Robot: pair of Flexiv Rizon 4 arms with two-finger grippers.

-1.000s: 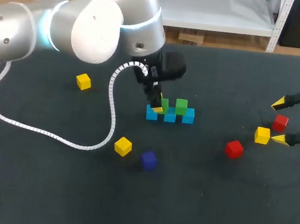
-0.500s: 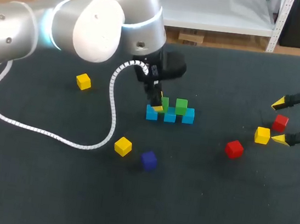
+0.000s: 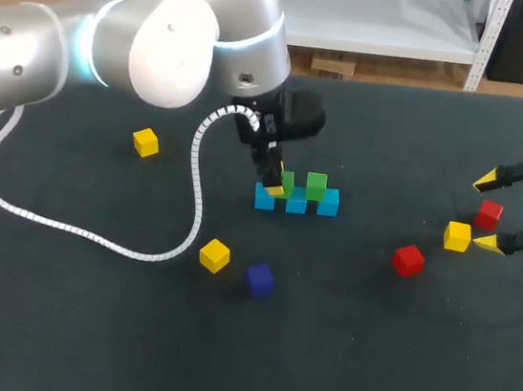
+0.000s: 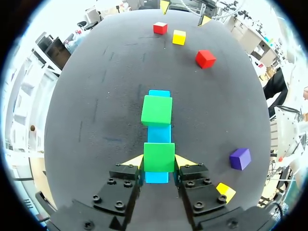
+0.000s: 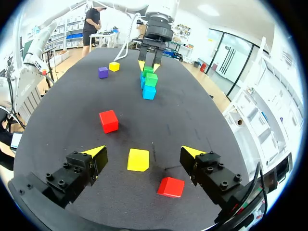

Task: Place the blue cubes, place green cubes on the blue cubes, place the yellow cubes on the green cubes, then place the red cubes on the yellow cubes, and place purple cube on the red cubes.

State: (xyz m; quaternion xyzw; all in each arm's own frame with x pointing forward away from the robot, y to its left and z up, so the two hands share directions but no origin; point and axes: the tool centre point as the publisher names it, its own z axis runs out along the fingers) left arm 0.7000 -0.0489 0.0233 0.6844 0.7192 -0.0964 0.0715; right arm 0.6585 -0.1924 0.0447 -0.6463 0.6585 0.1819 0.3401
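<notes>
The green cube (image 4: 159, 157) sits on the near end of the blue row (image 4: 159, 134), grasped by the left gripper (image 4: 159, 161). The green layer looks finished, so next comes releasing and lifting straight. The right gripper (image 5: 143, 151) waits spread wide, with a yellow cube (image 5: 138, 160) ahead untouched

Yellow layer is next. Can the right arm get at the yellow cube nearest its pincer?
Probably yes: the yellow cube lies uncovered just ahead of the open right pincer; only two red cubes sit near, apart from it.
</notes>
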